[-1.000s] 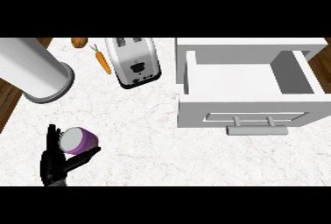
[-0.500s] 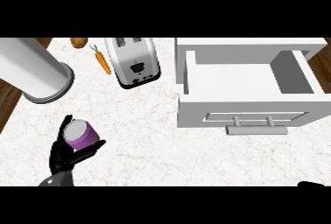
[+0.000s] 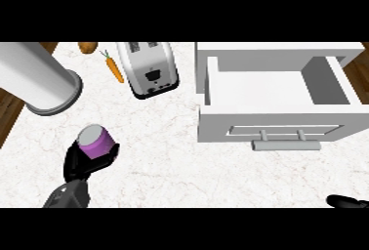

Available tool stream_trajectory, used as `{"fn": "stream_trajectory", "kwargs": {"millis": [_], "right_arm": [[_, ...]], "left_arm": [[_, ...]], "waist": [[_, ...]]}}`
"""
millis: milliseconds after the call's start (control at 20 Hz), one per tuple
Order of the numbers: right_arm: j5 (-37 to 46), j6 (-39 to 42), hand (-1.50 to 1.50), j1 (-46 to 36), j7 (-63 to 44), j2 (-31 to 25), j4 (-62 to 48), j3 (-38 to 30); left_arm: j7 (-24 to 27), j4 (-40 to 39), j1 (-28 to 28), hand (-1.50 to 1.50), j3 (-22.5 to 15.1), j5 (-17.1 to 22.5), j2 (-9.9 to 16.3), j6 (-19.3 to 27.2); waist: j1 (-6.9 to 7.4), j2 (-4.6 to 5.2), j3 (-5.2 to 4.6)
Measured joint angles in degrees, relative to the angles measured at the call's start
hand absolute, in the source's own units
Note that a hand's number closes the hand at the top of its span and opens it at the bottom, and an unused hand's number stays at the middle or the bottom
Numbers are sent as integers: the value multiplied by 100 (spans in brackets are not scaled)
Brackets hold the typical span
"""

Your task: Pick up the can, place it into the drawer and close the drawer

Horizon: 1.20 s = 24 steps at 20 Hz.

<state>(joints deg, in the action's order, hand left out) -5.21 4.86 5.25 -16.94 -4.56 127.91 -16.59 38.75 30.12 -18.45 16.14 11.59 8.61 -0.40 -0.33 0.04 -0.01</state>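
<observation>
The purple can (image 3: 96, 139) with a grey lid is tilted over the left part of the white marble counter (image 3: 180, 161). My left hand (image 3: 85, 163) is curled round it from below, fingers on both sides. The white drawer (image 3: 277, 119) stands pulled open at the right, its inside bare, its bar handle (image 3: 286, 145) facing me. The can is well to the left of the drawer's front. Only a black tip of my right hand (image 3: 347, 201) shows at the lower right edge.
A silver toaster (image 3: 150, 68) lies at the back centre with a carrot (image 3: 114, 71) to its left and a brown lump (image 3: 88, 47) behind that. A big grey cylinder (image 3: 39, 80) fills the back left. The counter's left edge borders dark wood.
My left hand has carried the can to the right and a little farther from me. The tip of my right hand has come into view at the lower right.
</observation>
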Motion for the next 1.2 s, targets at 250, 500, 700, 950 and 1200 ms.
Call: {"fn": "stream_trajectory", "kwargs": {"millis": [250, 500, 700, 950, 1200], "right_arm": [[-97, 72, -150, -6, 14, -62, -25, -90], [61, 10, -150, -82, 24, -15, -77, 17], [71, 40, -150, 26, 96, -4, -6, -16], [5, 89, -150, 123, 118, -37, 116, -136], [56, 77, -150, 66, 223, -42, -49, -188]], "left_arm": [[-80, 77, -272, 150, -184, -62, -74, -86], [-225, -288, -1071, 150, -356, -213, -282, -76], [-402, -310, -1530, 150, -461, -261, -493, 5], [-1010, 185, -1800, 150, -708, -333, -646, 142], [-1849, 979, -2134, 150, -1089, -402, -765, 451]], "waist": [[3, -5, 1], [-53, 15, -3], [-44, 7, -2], [-7, -11, 3], [38, -27, 5]]}}
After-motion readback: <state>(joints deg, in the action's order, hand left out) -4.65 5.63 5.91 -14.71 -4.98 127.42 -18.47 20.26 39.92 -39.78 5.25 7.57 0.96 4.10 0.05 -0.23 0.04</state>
